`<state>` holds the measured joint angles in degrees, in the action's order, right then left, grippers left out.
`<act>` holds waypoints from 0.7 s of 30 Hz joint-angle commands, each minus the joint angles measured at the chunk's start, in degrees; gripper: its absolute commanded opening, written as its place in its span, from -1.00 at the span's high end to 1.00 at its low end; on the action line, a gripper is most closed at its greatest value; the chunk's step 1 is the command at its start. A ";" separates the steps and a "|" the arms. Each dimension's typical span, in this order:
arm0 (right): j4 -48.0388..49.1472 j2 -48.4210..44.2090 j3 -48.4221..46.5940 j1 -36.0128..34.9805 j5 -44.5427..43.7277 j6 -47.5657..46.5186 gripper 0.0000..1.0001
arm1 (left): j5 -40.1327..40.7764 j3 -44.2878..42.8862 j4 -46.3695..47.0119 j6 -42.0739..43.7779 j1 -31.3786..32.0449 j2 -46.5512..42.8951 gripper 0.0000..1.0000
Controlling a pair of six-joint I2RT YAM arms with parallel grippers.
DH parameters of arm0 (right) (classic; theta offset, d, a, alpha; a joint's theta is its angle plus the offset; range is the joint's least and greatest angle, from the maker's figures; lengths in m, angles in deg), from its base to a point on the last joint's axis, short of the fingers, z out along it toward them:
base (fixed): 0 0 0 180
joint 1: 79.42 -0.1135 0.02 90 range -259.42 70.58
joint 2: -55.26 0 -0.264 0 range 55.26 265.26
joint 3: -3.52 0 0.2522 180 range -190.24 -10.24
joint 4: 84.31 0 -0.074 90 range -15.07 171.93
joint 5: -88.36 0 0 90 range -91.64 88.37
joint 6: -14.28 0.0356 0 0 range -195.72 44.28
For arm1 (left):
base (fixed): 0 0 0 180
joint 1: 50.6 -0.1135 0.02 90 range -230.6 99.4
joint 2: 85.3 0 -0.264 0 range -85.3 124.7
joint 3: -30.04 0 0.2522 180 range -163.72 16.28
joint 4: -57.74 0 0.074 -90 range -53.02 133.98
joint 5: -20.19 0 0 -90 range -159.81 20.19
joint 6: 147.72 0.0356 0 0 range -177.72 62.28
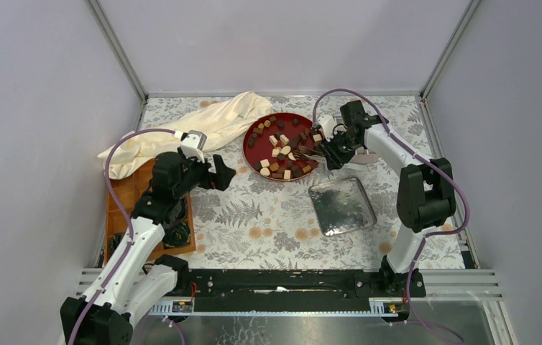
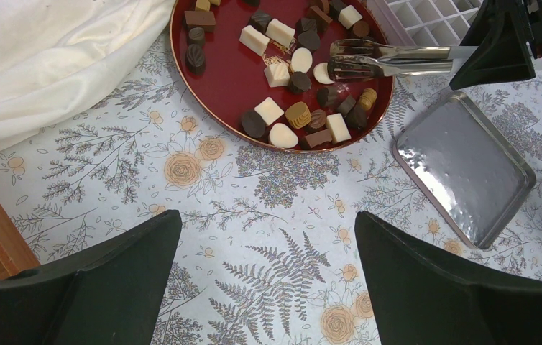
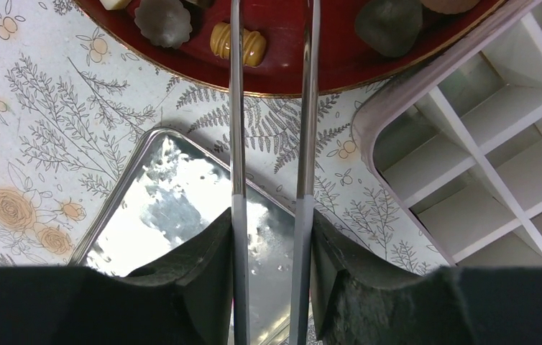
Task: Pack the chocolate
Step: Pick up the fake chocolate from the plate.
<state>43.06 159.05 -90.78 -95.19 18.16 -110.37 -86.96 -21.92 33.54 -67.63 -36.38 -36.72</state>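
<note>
1. Chocolate pieces all lie on the red plate; packing looks barely begun.
2. Right gripper pinches tongs, whose tips reach over the plate with no piece between them.
3. Left gripper hangs spread wide above the desk.
4. Divided box beside the plate shows no piece in its visible compartments.
</note>
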 commanded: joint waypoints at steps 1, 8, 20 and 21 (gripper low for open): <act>-0.69 0.48 -3.13 -0.45 2.47 -0.20 0.12 | -0.33 -0.65 0.44 0.07 0.28 -0.51 -0.97; -0.57 1.14 -3.31 -1.25 2.82 0.30 0.13 | -0.57 -0.67 0.50 -0.02 0.28 -0.43 -0.97; 0.83 0.16 -3.08 -1.81 1.71 1.47 0.67 | -0.62 -0.65 0.46 -0.02 0.29 -0.46 -0.97; 1.04 -0.12 -2.93 -1.85 1.67 1.58 0.73 | -0.54 -0.71 0.49 -0.02 0.28 -0.50 -0.97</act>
<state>42.42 160.53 -91.63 -96.30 18.94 -109.67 -86.98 -21.92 33.54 -67.63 -36.38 -36.72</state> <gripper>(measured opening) 0.410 0.986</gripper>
